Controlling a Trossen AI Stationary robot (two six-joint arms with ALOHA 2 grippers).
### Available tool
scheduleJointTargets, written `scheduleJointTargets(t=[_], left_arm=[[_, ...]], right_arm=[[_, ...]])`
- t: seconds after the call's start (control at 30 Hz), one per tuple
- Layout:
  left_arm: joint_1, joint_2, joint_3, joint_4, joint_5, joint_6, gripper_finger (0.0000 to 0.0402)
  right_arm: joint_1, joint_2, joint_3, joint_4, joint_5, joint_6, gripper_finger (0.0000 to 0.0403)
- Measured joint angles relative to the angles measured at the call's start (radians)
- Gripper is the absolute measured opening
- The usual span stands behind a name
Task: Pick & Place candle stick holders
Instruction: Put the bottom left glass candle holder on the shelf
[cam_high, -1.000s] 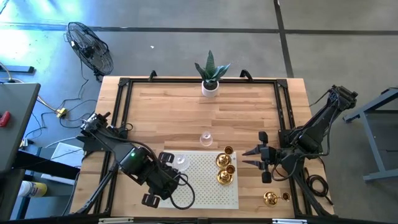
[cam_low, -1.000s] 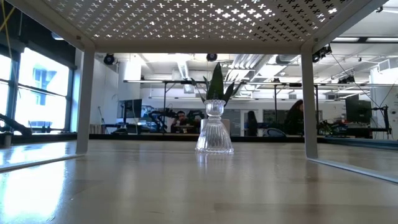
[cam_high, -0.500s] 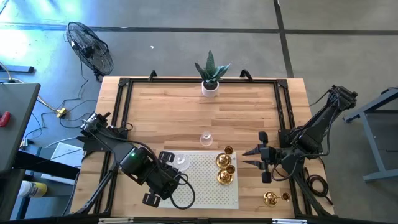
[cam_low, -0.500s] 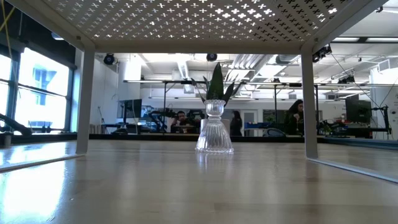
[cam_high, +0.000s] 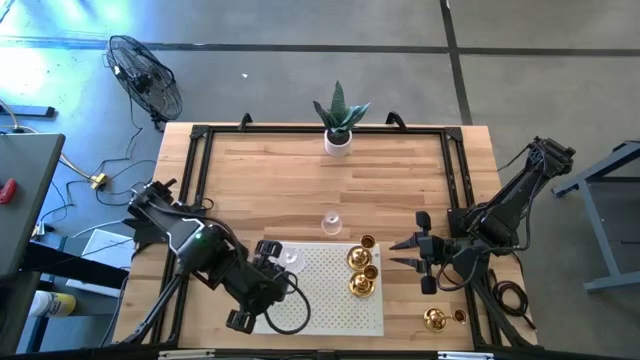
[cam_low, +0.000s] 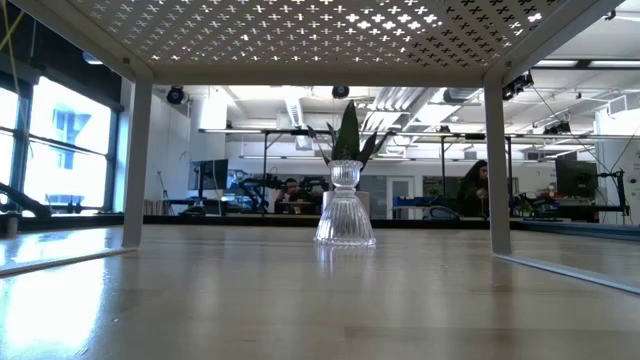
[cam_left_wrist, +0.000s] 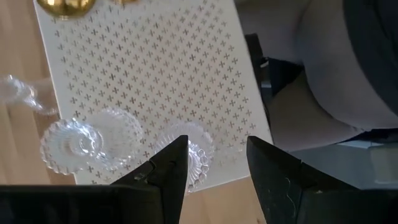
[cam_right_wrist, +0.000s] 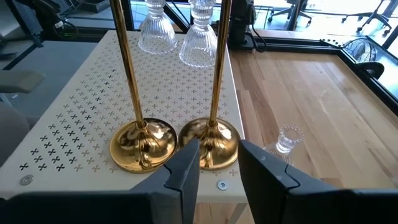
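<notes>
Two clear glass candle stick holders (cam_left_wrist: 81, 138) (cam_left_wrist: 198, 154) stand on their bases at the left end of a white perforated shelf (cam_high: 330, 300). A third glass holder (cam_high: 331, 223) (cam_low: 345, 205) stands on the wooden table beyond the shelf. Two gold holders (cam_right_wrist: 140, 144) (cam_right_wrist: 211, 140) stand upright at the shelf's right end. Another gold one (cam_high: 435, 318) rests on the table near the right front corner. My left gripper (cam_high: 270, 255) (cam_left_wrist: 214, 146) hangs open above the glass pair, touching nothing. My right gripper (cam_high: 405, 252) (cam_right_wrist: 219, 148) is open, just right of the gold pair.
A white pot with a green plant (cam_high: 339, 128) stands at the table's far edge. A black frame (cam_high: 200, 140) runs around the tabletop. The shelf stands on legs (cam_low: 135, 165), with open space beneath it. The middle and far parts of the table are bare wood.
My left gripper has risen a little above the shelf's left end, staying open. The glass holders beneath it have kept their places.
</notes>
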Motion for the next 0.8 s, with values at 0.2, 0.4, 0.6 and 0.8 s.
scheduleJointTargets(t=[0.2,0.4,0.6,0.8], left_arm=[[0.0,0.0,0.044,-0.008,-0.063,0.054,0.0159],[0.0,0.0,0.127,-0.103,-0.195,0.103,0.0159],[0.004,-0.034,0.145,-0.132,-0.382,0.15,0.0159],[0.052,-0.063,0.145,-0.131,-0.552,0.2,0.0159]], right_arm=[[0.0,0.0,0.0,-0.005,-0.004,0.002,0.0103],[0.0,0.0,0.0,-0.005,-0.004,-0.001,0.0103],[0.0,0.0,0.0,-0.007,-0.003,-0.001,0.0103],[0.0,0.0,0.0,-0.013,0.0,0.001,0.0103]])
